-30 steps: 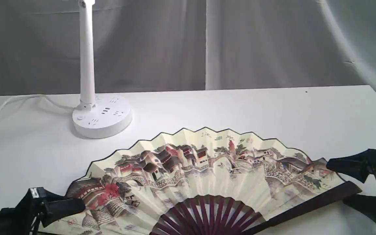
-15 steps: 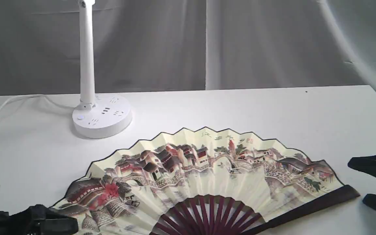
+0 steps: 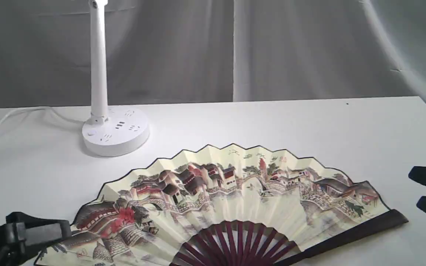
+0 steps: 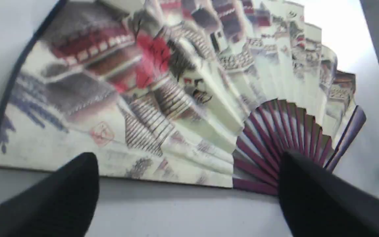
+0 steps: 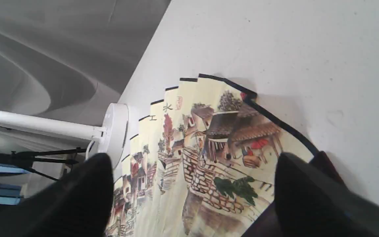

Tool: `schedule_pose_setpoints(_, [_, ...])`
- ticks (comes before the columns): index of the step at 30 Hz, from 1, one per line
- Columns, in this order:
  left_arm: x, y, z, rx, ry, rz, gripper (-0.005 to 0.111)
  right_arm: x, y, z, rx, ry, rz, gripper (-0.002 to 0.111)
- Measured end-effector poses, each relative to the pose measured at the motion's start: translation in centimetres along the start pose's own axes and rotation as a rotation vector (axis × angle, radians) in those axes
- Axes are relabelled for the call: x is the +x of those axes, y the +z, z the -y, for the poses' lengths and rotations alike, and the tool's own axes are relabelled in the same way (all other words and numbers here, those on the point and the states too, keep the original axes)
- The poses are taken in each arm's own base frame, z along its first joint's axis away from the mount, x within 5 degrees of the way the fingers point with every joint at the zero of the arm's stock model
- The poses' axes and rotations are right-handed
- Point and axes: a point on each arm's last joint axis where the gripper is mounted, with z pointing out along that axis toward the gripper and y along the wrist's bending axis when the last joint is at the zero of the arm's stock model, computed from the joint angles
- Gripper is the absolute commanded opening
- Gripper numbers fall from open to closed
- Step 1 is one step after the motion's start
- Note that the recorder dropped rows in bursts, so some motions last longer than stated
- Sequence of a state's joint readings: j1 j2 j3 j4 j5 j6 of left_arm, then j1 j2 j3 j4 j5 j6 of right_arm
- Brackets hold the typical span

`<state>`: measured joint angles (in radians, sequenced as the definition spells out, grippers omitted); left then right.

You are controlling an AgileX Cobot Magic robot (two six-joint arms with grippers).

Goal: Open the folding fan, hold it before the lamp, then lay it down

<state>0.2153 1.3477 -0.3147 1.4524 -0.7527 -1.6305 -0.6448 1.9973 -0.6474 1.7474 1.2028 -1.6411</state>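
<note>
The left pincer (image 3: 50,234) and the right pincer (image 3: 423,190) stand open at either end of the folding fan (image 3: 235,188) — spread flat on the white desk (image 3: 272,122), with the lamp (image 3: 115,135) beyond it and a grey curtain (image 3: 309,48) behind. Wrist views: cream painted pleats, maroon ribs (image 4: 271,131).

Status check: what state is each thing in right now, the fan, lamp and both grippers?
folding fan: fully spread, lying flat on the table, painted side up.
lamp: upright on its base, apart from the fan; head out of view.
left gripper: open, empty.
right gripper: open, empty.
</note>
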Motion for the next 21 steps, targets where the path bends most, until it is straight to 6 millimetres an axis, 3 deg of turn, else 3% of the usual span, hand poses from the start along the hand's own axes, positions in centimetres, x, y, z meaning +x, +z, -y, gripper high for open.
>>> schedule_pose_setpoints(6, [-0.7,-1.7,1.8,0.016,0.206,0.098,0.074,-1.4,-0.5,-1.8,-0.015,-0.128,0.036,0.039])
schedule_pose_setpoints(10, [-1.0,-2.2,2.3,0.024,0.227,0.148,0.074,-1.6,-0.3,-3.0,-0.028,-0.227,0.036,0.031])
schedule_pose_setpoints(14, [-1.1,-2.3,2.4,0.029,0.228,0.159,0.074,-1.9,1.7,-5.3,-0.085,-0.392,-0.011,0.03])
schedule_pose_setpoints(21, [-1.1,-2.3,2.4,0.029,0.231,0.159,0.074,-2.0,7.0,-10.8,-0.255,-0.712,-0.1,0.027])
